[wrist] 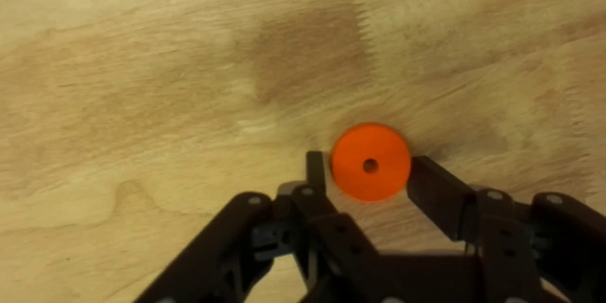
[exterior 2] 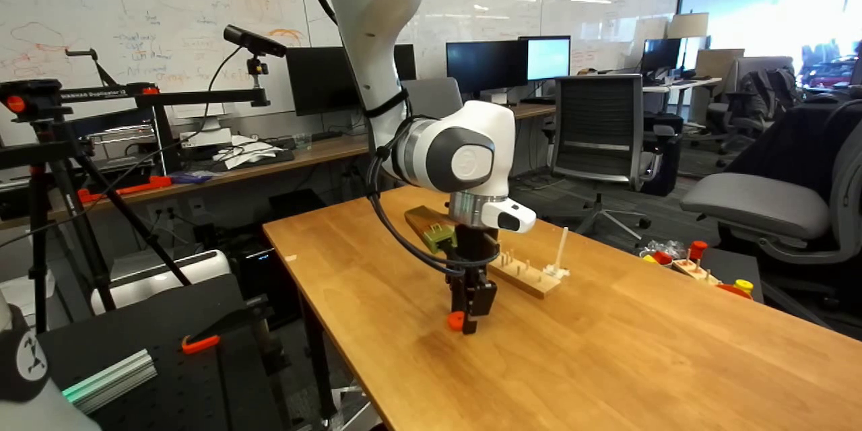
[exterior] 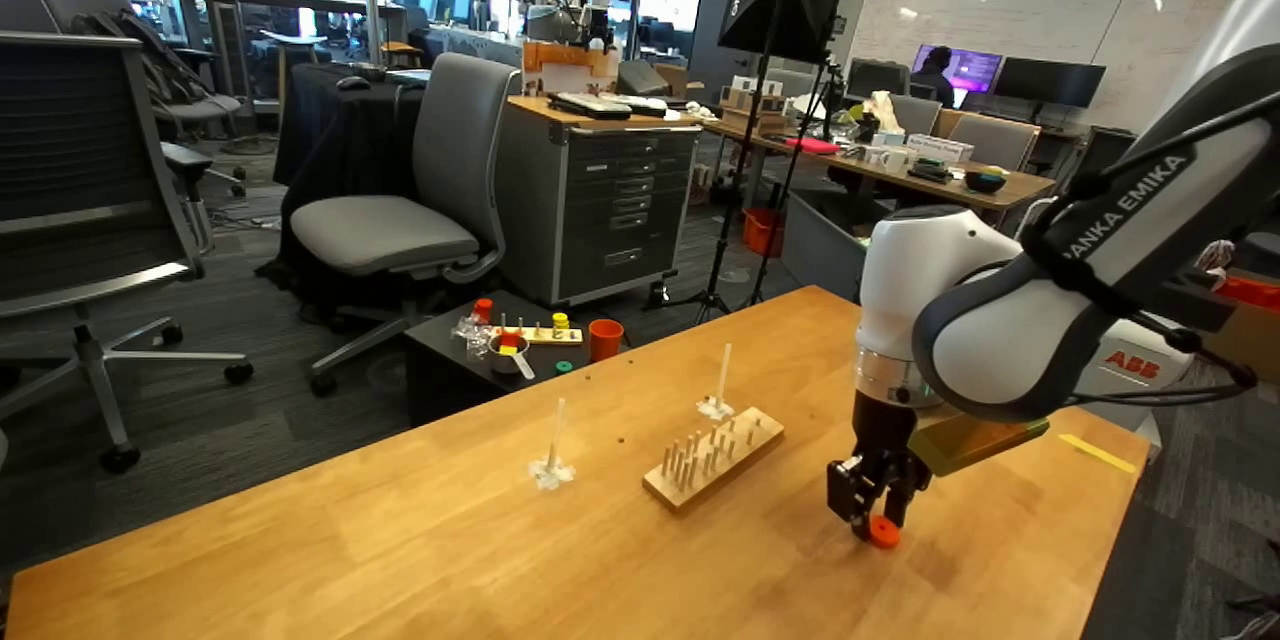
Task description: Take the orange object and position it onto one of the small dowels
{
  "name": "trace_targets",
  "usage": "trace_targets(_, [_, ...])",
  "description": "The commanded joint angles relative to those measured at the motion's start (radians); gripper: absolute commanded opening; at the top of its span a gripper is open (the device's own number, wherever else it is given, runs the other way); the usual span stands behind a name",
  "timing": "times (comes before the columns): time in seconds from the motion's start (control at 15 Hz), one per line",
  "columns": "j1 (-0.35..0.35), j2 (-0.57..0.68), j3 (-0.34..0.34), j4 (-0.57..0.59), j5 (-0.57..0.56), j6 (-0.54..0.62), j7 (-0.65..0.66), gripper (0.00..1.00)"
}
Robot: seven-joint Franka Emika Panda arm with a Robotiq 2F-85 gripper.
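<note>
1. Disc: orange, round, flat, small hole through the centre.
2. Lies flat on the table, between the jaws of the gripper; thin gap to one jaw, touching or just beside the other, can't tell which.
3. Dowels: short, thin, pale wood, upright on a rectangular base, crowded at one end, sparse at the other.
4. Disc sits apart from them, same table.

In an exterior view, the table is topped by pegboard and rods at centre, orange disc lower right.
</note>
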Motion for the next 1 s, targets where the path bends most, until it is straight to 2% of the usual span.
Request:
trace_targets(0.0, [-0.005, -0.002, -0.015, 0.004, 0.023, 0.017, -0.011, 0.20])
trace_targets(0.13, [-0.013, -0.019, -0.019, -0.002, 0.025, 0.017, -0.013, 0.17])
trace_targets(0.53, [-0.007, -0.072, -0.070, 0.008, 0.004, 0.007, -0.001, 0.17])
trace_targets(0.93, [0.004, -0.098, -0.064, 0.093, 0.001, -0.017, 0.005, 0.17])
